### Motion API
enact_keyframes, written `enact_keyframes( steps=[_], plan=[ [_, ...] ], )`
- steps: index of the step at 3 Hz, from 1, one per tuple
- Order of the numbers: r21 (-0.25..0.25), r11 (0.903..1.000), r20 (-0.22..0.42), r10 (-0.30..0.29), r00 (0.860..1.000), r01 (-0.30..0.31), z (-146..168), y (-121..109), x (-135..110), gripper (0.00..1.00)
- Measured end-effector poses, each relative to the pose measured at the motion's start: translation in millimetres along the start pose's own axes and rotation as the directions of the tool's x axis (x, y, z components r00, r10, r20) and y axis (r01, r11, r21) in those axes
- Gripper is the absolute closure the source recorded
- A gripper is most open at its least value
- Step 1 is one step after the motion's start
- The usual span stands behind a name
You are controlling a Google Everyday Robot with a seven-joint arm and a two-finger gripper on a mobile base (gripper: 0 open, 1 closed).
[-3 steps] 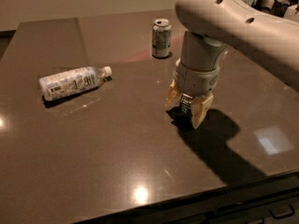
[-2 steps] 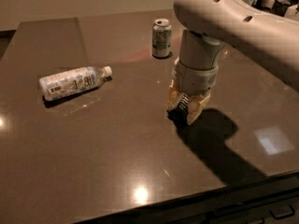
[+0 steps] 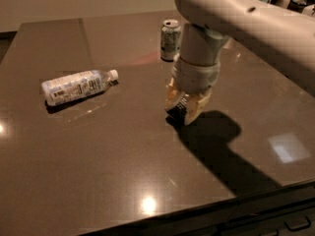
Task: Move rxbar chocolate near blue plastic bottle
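Gripper [image 3: 181,113], seemingly with rxbar chocolate [image 3: 179,105], further left.

rxbar chocolate [image 3: 179,105] mostly hidden, pinched in gripper [image 3: 180,113] (low over table [image 3: 98,171]), arm [image 3: 246,18] cropped

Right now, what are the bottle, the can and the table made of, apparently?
Blue plastic bottle: clear plastic, see-through. Can: likely metal, silvery rim. Table: polished, perhaps stone; mirrors lights. Gripper, low at mid-table, grips the rxbar chocolate: dark wrapper.

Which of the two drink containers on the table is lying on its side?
The clear bluish plastic bottle with the white cap, left of the gripper, which grips the black rxbar chocolate wrapper; the silver-green can behind the gripper stands upright.
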State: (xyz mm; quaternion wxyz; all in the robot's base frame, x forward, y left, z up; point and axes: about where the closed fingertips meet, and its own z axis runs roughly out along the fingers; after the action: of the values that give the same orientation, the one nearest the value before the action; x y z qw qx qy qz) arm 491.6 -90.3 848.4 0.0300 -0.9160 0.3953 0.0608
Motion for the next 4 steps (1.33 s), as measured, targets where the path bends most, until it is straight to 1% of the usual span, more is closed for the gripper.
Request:
enact_keyframes(
  steps=[1,2,3,4],
  plan=[
    [0.044,0.9988,0.055,0.019,0.998,-0.021,-22.1,-36.9,-28.8,1.00],
    [0.074,0.9969,0.091,0.021,0.996,-0.028,-33.3,-64.0,-51.6,1.00],
    [0.093,0.9946,0.129,0.035,0.991,-0.047,-31.3,-94.1,-72.2,1.00],
    [0.097,0.9940,0.150,0.036,0.988,-0.051,-27.3,-111.2,-83.8,1.00]
  ],
)
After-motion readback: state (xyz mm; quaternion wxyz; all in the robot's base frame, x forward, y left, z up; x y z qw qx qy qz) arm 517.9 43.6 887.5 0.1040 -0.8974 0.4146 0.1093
